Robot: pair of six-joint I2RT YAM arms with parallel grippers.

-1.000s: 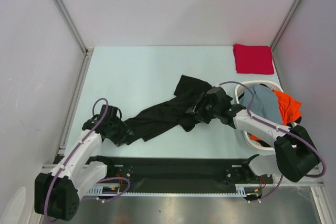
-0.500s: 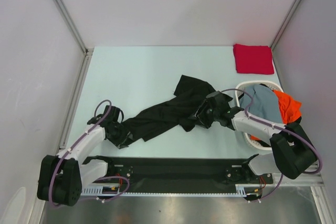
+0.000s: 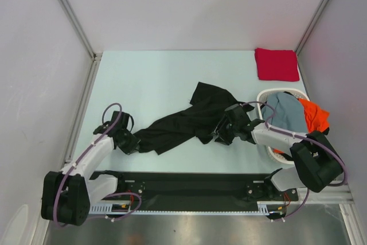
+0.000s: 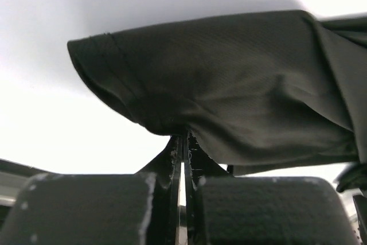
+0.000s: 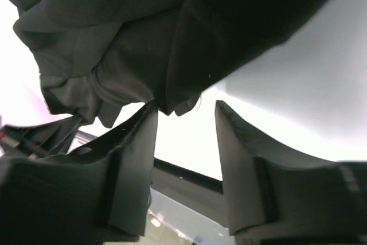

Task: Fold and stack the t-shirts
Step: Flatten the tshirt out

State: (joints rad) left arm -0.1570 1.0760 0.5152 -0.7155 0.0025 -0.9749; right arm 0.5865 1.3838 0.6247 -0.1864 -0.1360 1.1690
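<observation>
Low in the left wrist view, the left gripper (image 4: 182,139) has its two dark fingers pressed together, pinching a fold of the large black cloth t-shirt (image 4: 241,84). A hemmed sleeve end of it bulges out toward the upper left of that frame. From above, this gripper (image 3: 129,142) sits at the lower left of the frame, at the thin end of the black tee. The cloth (image 3: 183,121) runs from there in a rumpled diagonal band up toward the centre, where it widens into a crumpled mass on the pale green table top (image 3: 149,78).

At the other end of the band, just right of centre, is the right gripper (image 3: 223,132). Its own camera shows the fingers spread apart (image 5: 184,113), closed on nothing. The black fabric (image 5: 143,27) is bunched in folds above them, and one ragged edge hangs down to the tip of the finger on the left of that frame. White table shows through the gap.

Right of this arm stands a white perforated plastic basket (image 3: 269,94), holding a grey-blue tee (image 3: 287,113) with an orange tee (image 3: 315,116) draped over its right rim. Well apart, at the upper right, a red t-shirt (image 3: 277,63) lies folded into a flat square in the table's far corner.
</observation>
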